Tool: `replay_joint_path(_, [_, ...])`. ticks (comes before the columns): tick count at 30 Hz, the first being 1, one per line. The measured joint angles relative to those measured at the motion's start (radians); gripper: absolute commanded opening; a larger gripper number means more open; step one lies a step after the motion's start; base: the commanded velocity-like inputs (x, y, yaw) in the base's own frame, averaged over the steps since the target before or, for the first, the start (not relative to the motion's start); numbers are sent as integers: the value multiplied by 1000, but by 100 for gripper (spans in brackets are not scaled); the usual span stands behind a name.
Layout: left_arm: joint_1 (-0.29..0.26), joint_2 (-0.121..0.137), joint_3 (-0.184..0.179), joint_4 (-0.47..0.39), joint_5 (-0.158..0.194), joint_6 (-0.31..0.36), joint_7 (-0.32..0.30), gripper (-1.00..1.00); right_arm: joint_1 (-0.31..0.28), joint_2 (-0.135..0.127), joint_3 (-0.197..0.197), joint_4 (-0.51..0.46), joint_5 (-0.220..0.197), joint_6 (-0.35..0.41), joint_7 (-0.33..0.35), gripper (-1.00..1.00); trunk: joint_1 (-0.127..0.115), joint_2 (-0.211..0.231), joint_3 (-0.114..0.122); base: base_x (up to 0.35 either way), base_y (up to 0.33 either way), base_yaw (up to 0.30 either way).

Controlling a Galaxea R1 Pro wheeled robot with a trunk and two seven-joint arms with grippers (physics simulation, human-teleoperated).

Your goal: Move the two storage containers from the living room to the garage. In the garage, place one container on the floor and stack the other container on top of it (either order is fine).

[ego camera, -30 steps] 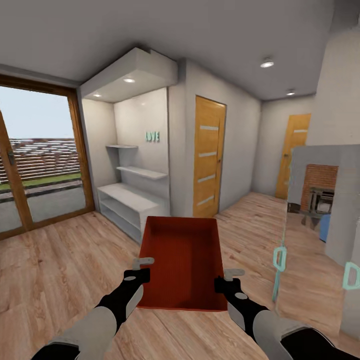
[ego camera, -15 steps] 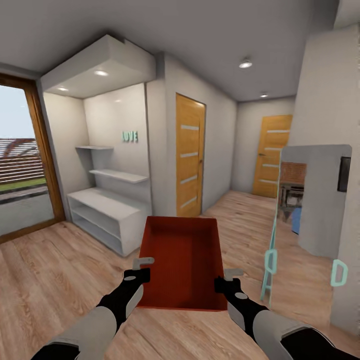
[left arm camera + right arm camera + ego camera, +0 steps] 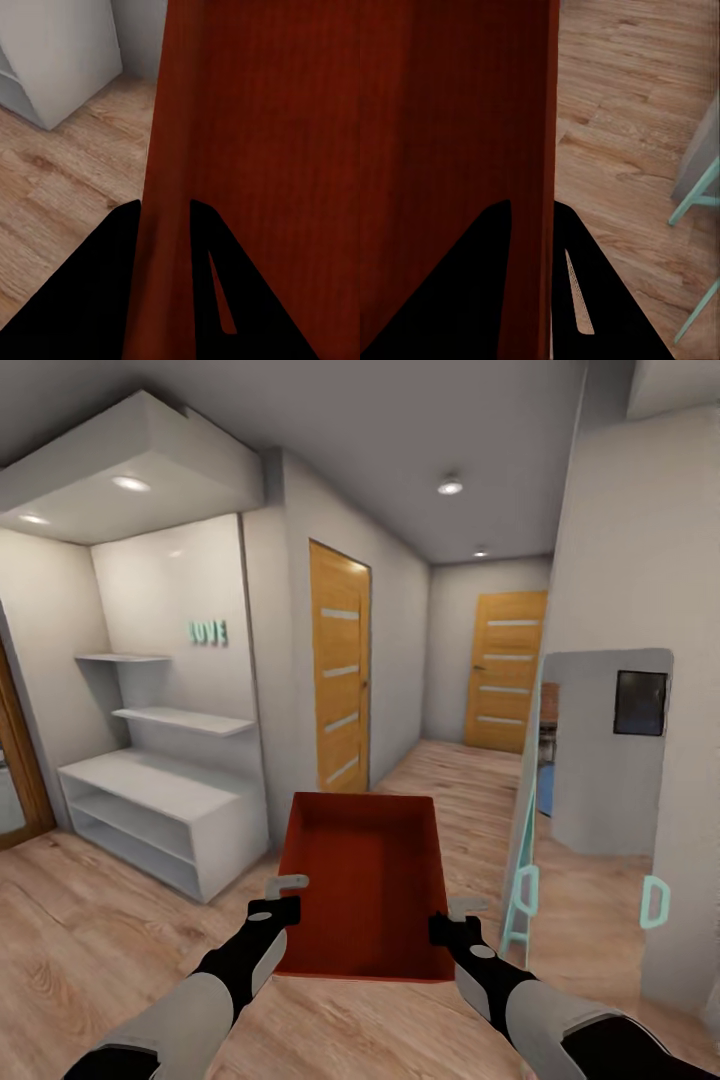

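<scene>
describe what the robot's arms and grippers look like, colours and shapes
Both arms have light grey forearm shells that narrow into black wrist sections. The left gripper and right gripper each have a black base with slim pale grey fingers. In the wrist views the fingers read as dark tapered wedges. No cables or markings are visible.

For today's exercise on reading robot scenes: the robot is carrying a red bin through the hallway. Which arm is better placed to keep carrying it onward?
Neither alone. The left gripper clamps the storage container by its left wall, and the right gripper clamps its right wall, so both arms share the load evenly.
</scene>
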Motion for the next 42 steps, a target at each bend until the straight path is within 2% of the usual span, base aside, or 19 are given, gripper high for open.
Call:
replay_joint_path(22, [0,0,0,0,-1,0,0,-100,0,0,0,0,0,0,0,-100,0,0,0,302,216,-281])
replay_joint_path(42, [0,0,0,0,-1,0,0,-100,0,1,-1,0,1,0,-1,-100,0,0,0,301,218,-13])
